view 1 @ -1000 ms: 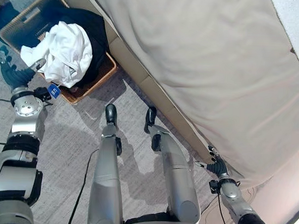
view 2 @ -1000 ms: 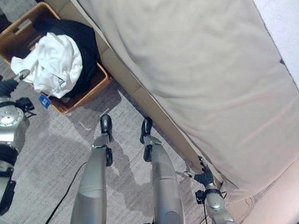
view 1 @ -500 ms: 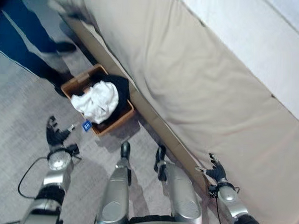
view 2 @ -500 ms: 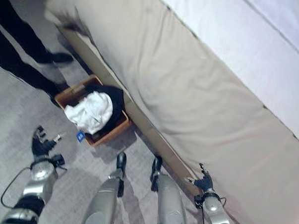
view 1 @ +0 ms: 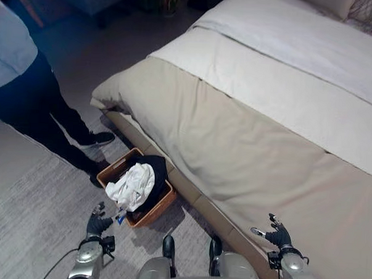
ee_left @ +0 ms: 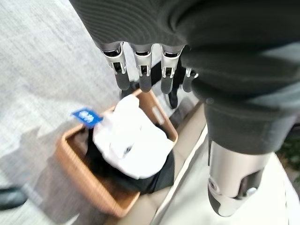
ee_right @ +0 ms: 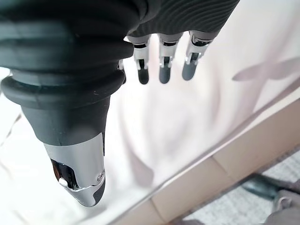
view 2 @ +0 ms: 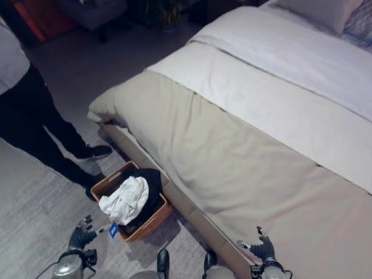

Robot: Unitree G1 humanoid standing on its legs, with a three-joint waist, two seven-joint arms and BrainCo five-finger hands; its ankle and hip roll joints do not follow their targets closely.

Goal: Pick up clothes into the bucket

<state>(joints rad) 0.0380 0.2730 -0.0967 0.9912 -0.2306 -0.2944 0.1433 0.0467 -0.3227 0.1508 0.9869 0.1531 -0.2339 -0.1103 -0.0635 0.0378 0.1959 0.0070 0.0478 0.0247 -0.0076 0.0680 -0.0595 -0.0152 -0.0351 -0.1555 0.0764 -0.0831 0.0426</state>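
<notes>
A brown woven basket (view 1: 147, 213) sits on the grey carpet (view 1: 28, 219) just beside the foot-side edge of a large bed (view 1: 279, 119), and everything else is best placed from it. Inside the basket lies a crumpled white garment (view 1: 131, 186) on top of a black garment (view 1: 157, 172), the black one spilling over the rim on the side nearest the bed; both are in the basket, and neither hand has hold of them. A small blue tag (view 1: 119, 220) hangs at the basket's near corner. The left hand (view 1: 98, 222) hovers just short of that corner, on the robot's side of the basket, its fingers (ee_left: 143, 70) straight and relaxed with nothing between them and the thumb; its wrist view looks past the dark tips down onto the white garment and the basket's rim. The right hand (view 1: 278, 235) is well apart from the basket, further along the bed's side, held over the edge of the beige bed cover (view 1: 235, 154), fingers (ee_right: 161, 65) spread loosely and empty. Beyond the basket, away from the robot, a person (view 1: 27, 101) in dark trousers stands on the carpet, one black shoe (view 1: 99, 137) near the basket's far end.
</notes>
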